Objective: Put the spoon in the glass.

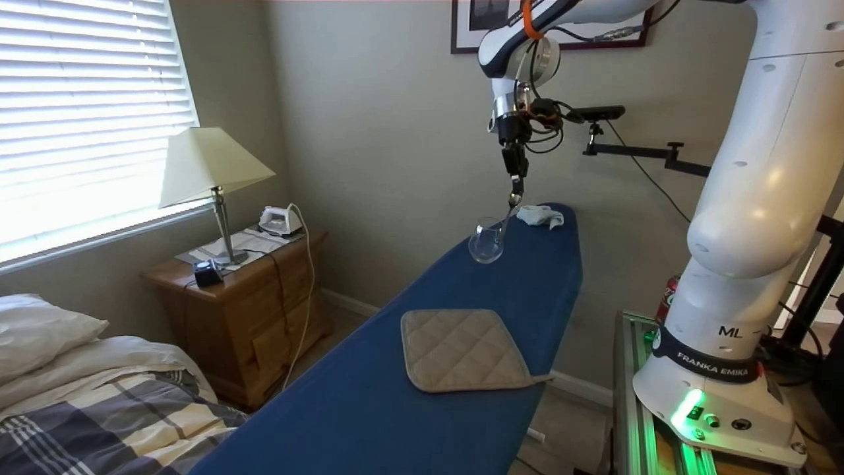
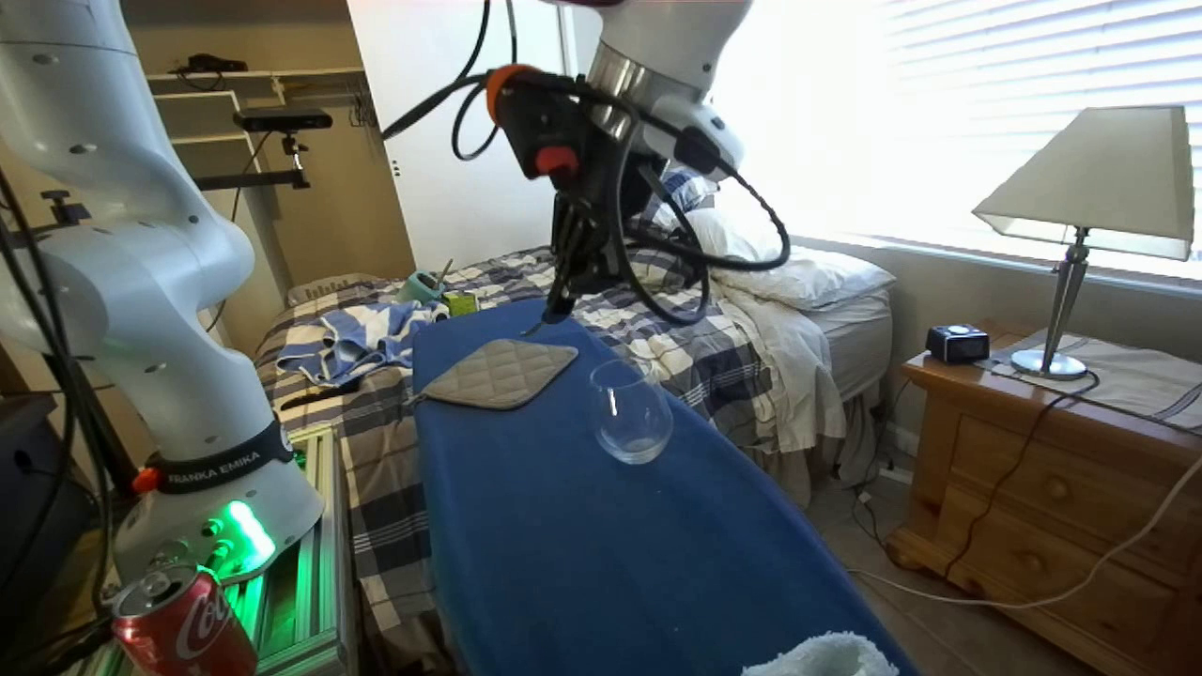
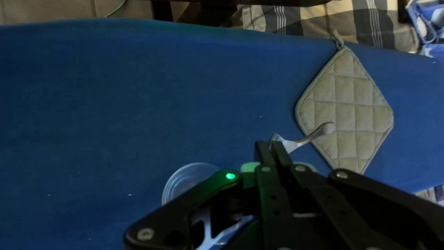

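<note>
Gripper (image 3: 270,144) pinches the spoon (image 3: 308,138) by one end above a blue ironing board (image 1: 369,396); on that board, below the gripper and partly hidden by it in the wrist view, stands the glass (image 3: 184,180). A quilted pad (image 3: 350,100) lies to one side, a white cloth (image 1: 541,216) to the other; farther off stand bed (image 1: 132,415) and nightstand (image 1: 231,330) with lamp (image 1: 214,168).

Bare table (image 1: 455,289) is running as a gap between the glass (image 2: 634,418) and the quilted pad (image 3: 347,104). The pad is lying flat, leaving room above it. The glass is standing upright, blocking a low sweep, and a white cloth (image 1: 541,216) is occupying the narrow end. The spoon (image 3: 308,139) is jutting below the end effector (image 3: 272,144), taking up clearance.
</note>
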`<state>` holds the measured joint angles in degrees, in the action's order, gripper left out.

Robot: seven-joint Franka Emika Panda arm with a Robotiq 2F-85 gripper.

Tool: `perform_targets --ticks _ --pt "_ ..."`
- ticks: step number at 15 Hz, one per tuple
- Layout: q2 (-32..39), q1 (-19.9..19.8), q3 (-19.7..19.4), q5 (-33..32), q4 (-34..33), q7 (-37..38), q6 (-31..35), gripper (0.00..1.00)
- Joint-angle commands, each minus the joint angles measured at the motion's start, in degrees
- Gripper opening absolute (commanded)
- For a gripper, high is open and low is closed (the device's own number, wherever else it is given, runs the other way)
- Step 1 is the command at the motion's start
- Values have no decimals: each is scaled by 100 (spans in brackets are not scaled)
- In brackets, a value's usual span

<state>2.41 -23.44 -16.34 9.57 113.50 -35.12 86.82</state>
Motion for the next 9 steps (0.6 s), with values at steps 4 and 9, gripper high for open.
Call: perform_targets --ticks 4,9 --pt "-213 192 -127 -613 -486 1187 -438 1" --pt "-97 184 -175 -1000 -853 1750 -474 1"
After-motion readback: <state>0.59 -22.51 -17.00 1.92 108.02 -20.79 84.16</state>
